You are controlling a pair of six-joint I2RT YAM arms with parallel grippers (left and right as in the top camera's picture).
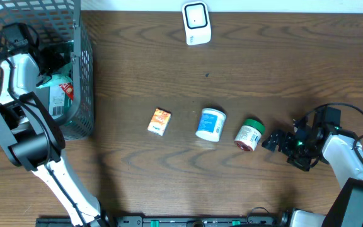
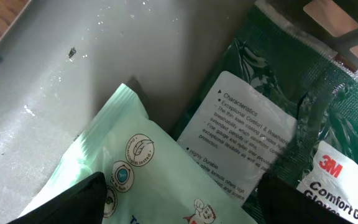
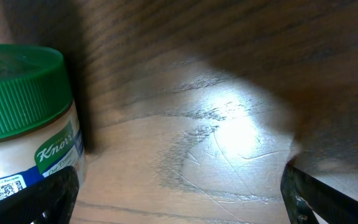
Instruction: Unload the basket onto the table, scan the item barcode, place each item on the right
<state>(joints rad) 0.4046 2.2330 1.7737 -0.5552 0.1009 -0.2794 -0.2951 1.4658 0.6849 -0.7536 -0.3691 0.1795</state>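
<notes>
My left gripper [image 2: 185, 211] is down inside the grey mesh basket [image 1: 84, 75], open. Its dark fingers [image 2: 73, 202] stand to either side over a pale green soft pack [image 2: 142, 162] without closing on it. Beside that pack lies a dark green 3M glove pack [image 2: 328, 112] with a white label. In the overhead view the left gripper [image 1: 50, 58] sits at the basket's middle. My right gripper [image 1: 275, 141] rests low over the table, open and empty, just right of a green-lidded Knorr jar [image 1: 249, 134], which shows at the left edge of the right wrist view [image 3: 17, 124]. The white scanner [image 1: 196, 23] stands at the table's far edge.
An orange box [image 1: 160, 121] and a white tub with a blue label [image 1: 210, 124] lie in a row left of the jar. The basket fills the table's left end. A black cable [image 1: 351, 110] loops behind the right arm.
</notes>
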